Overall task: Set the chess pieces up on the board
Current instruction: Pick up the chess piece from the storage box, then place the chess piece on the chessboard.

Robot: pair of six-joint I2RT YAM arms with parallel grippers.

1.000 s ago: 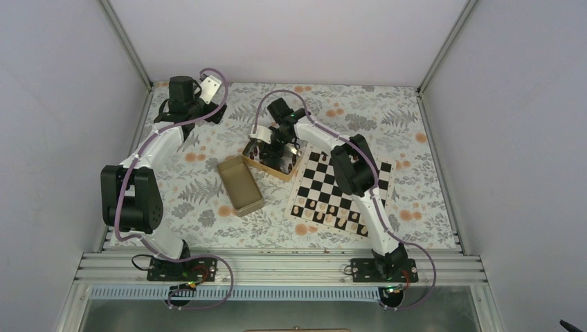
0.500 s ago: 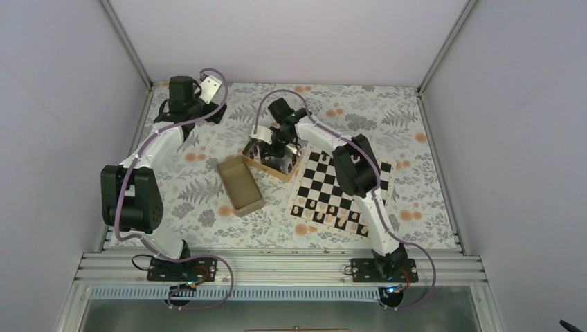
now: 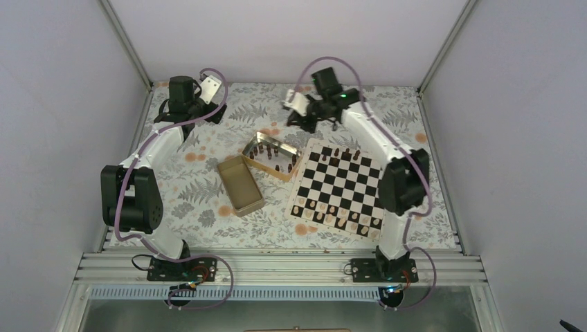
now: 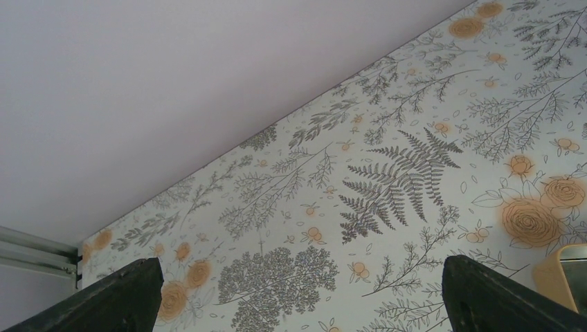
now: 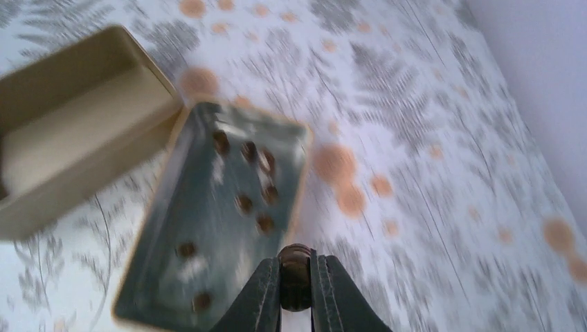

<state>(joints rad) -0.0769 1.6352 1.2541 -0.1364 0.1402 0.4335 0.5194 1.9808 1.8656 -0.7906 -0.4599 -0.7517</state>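
With right gripper clamped on 1 dark chess piece, high beyond the tin, carry level to the board, lower upright onto a vacant far-row square, then release.

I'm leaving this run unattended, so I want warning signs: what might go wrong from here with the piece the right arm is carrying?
1. The right gripper pinches the dark chess piece only at its fingertips, and the wrist view is motion-blurred, so a quick swing might shake it loose.
2. On the far row of the board, dark pieces already stand; lowering beside them may topple one.
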